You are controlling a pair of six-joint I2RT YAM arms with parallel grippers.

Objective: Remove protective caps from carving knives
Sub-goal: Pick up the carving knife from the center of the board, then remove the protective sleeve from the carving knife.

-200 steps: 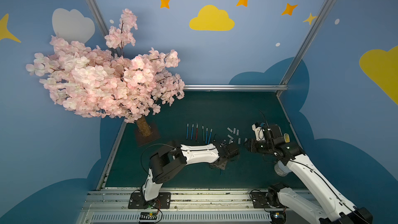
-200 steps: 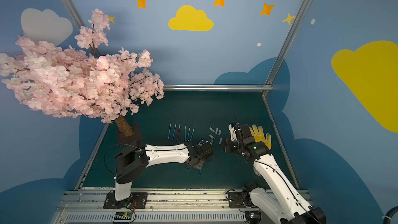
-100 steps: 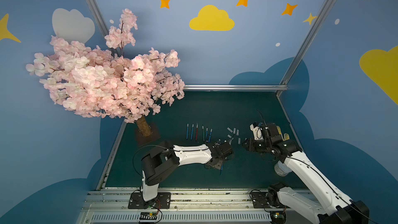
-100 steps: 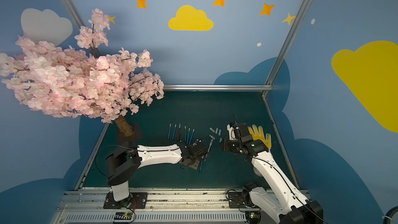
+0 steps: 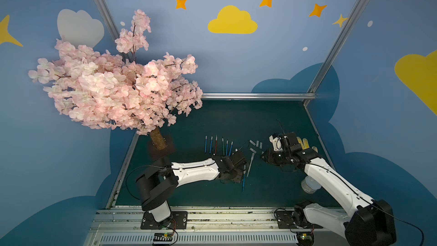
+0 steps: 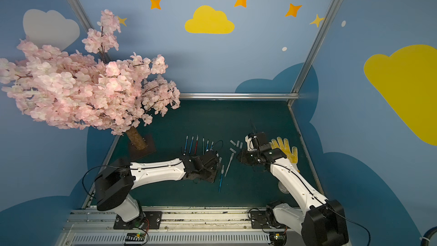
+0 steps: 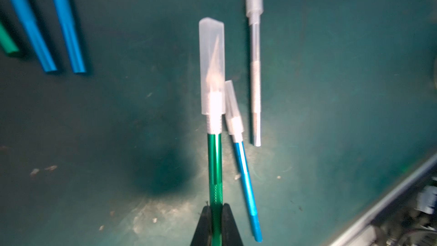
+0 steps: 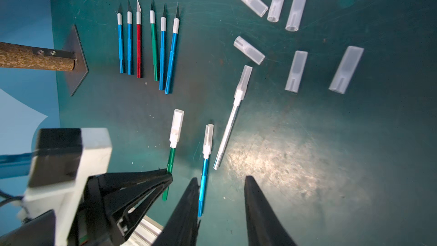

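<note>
Left gripper pinches a green knife by its handle end, seemingly raised off the mat, leaving its cap free for pulling. Right gripper hangs nearby, jaws apart, empty. Six bare knives lie in a row.

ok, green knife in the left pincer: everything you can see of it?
The green carving knife has a thin metallic-green handle with a knurled band, a silvery knurled collar and a translucent whitish cap still on, with the pointed blade faintly visible inside. The left pincer is shut on the handle, well behind the collar. It seems lifted above the mat; nothing else touches it.
</note>
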